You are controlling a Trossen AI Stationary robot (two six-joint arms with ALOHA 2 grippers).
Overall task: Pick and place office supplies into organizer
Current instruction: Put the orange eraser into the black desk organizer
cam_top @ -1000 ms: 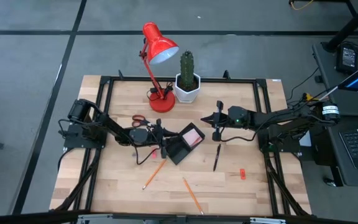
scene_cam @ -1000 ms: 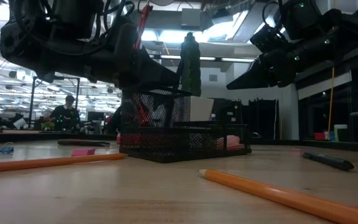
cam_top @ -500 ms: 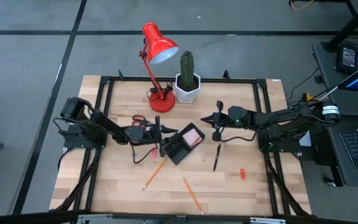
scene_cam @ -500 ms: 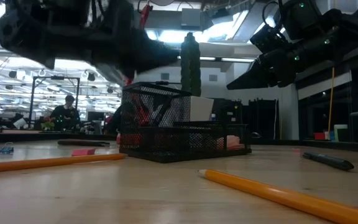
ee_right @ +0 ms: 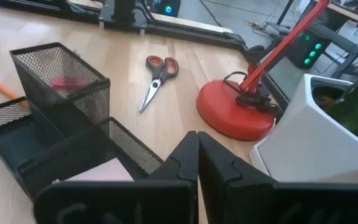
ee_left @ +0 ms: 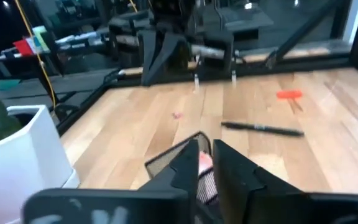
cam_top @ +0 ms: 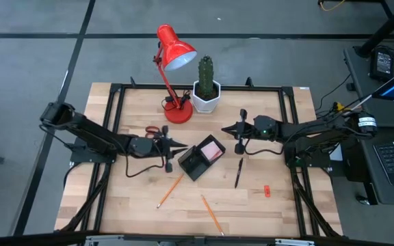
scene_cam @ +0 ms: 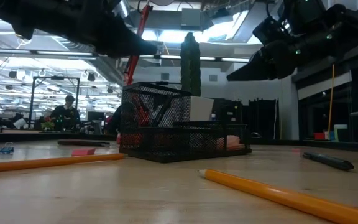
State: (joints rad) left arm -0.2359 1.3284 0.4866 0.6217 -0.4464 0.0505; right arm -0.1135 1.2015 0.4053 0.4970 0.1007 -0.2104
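Note:
The black mesh organizer [cam_top: 195,160] stands mid-table. A pink sticky-note pad [cam_top: 212,149] lies in its low tray, and its tall compartment looks empty. My left gripper [cam_top: 180,145] hovers level just left of the organizer, with a narrow gap between its fingers [ee_left: 188,168] and nothing in it. My right gripper [cam_top: 226,128] hovers shut, to the right of the organizer and farther back. On the table lie red-handled scissors [cam_top: 154,132], two orange pencils [cam_top: 170,190] [cam_top: 212,214], a black pen [cam_top: 238,172] and a small red piece [cam_top: 266,190].
A red desk lamp [cam_top: 175,55] and a cactus in a white pot [cam_top: 206,96] stand at the far edge, behind the organizer. A small pink piece [scene_cam: 83,151] lies on the table to the left of the organizer. A black frame [cam_top: 118,87] borders the tabletop.
My left gripper has risen from above the organizer and drawn back toward the table's left edge. It has tipped from slanting down to nearly level. The organizer and my right gripper have kept still.

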